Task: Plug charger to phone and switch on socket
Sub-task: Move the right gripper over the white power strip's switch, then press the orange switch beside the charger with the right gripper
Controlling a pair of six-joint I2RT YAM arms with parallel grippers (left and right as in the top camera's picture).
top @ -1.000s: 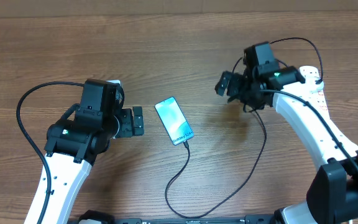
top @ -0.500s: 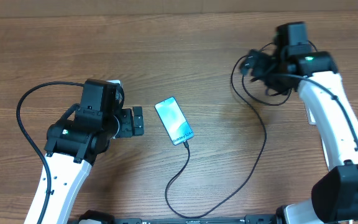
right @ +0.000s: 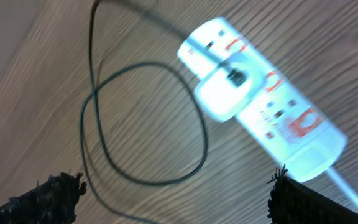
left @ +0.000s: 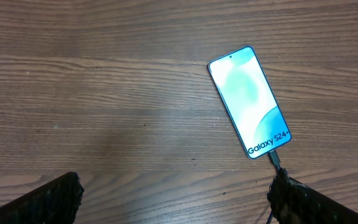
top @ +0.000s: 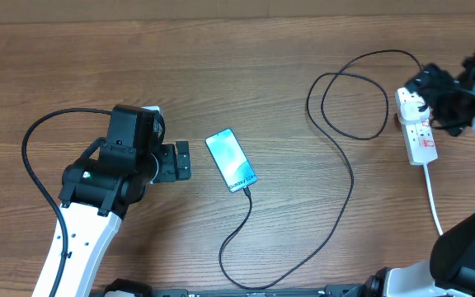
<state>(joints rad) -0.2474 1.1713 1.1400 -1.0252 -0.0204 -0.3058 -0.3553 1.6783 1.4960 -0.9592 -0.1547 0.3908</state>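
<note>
Right gripper (right: 173, 190), spread wide, hangs over the socket (right: 278, 118), whose blurred switches (right: 272, 81) are hard to read.

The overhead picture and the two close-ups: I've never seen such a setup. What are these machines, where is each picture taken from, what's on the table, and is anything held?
These are two robot arms at a wooden table, each ending in a two-finger gripper. One picture looks down from above; the other two come from wrist cameras, so the dark tips in their lower corners are that arm's own fingers. On the table lie a Galaxy smartphone with a lit screen, a thin black charger cable reaching its lower end, and a white power strip with red switches. The left gripper is beside the phone; the right gripper hovers over the strip. Both are open, holding nothing.
</note>
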